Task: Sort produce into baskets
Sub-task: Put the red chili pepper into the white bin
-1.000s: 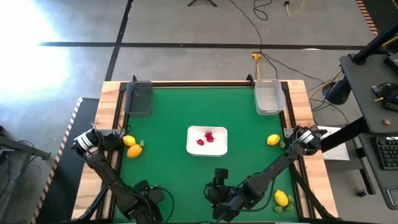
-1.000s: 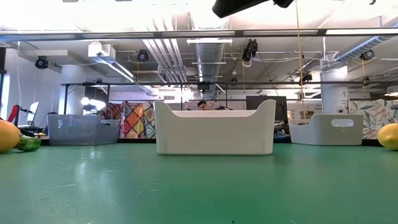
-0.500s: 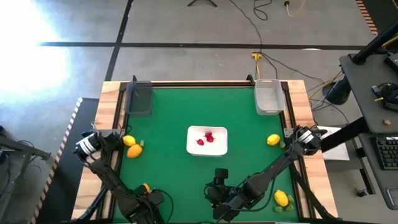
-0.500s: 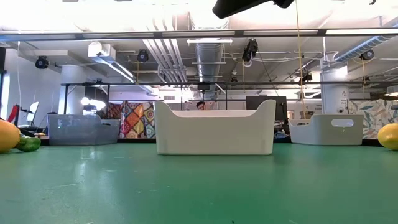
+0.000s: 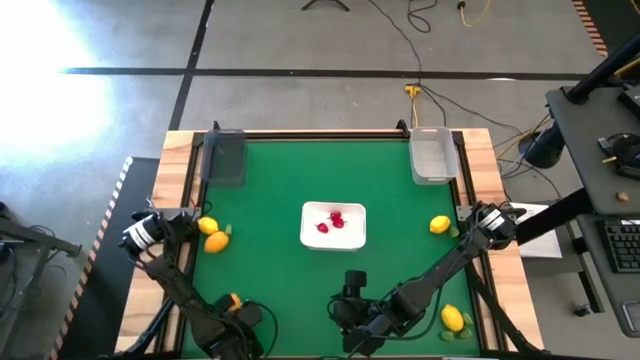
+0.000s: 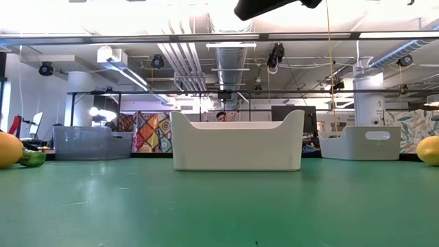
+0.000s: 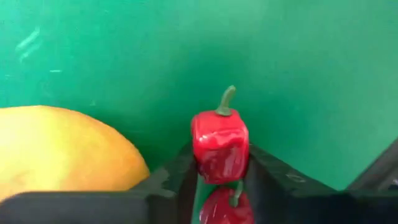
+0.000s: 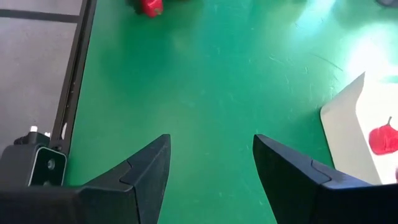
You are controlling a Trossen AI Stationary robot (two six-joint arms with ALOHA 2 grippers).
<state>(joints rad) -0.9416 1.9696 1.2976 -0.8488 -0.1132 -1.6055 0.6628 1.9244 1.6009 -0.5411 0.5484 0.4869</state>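
My left gripper (image 7: 219, 163) is near the table's near-left edge (image 5: 236, 316), shut on a small red pepper (image 7: 219, 146) with a green stem. An orange fruit (image 7: 62, 149) lies close beside it on the green mat and also shows in the high view (image 5: 233, 300). My right gripper (image 8: 211, 168) is open and empty above the mat, near of the white tray (image 5: 333, 238), which holds red berries (image 5: 334, 220). The dark bin (image 5: 224, 158) stands at the far left and the pale bin (image 5: 432, 155) at the far right. My left gripper pinches the red pepper's body by its two sides (image 7: 200, 152) between its two fingers, at their free ends. The stem (image 7: 225, 99) points away from the gripper. I cannot tell whether the pepper is clear of the mat.
A lemon and an orange (image 5: 213, 234) with a green piece lie at the mat's left. One lemon (image 5: 439, 225) lies at the right and another (image 5: 453, 319) at the near right. A red piece (image 8: 148, 6) lies on the mat beyond my right gripper.
My left arm has shifted a little near the table's near-left edge. The orange fruit beside its gripper now shows in the high view, where the arm covered it a second ago.
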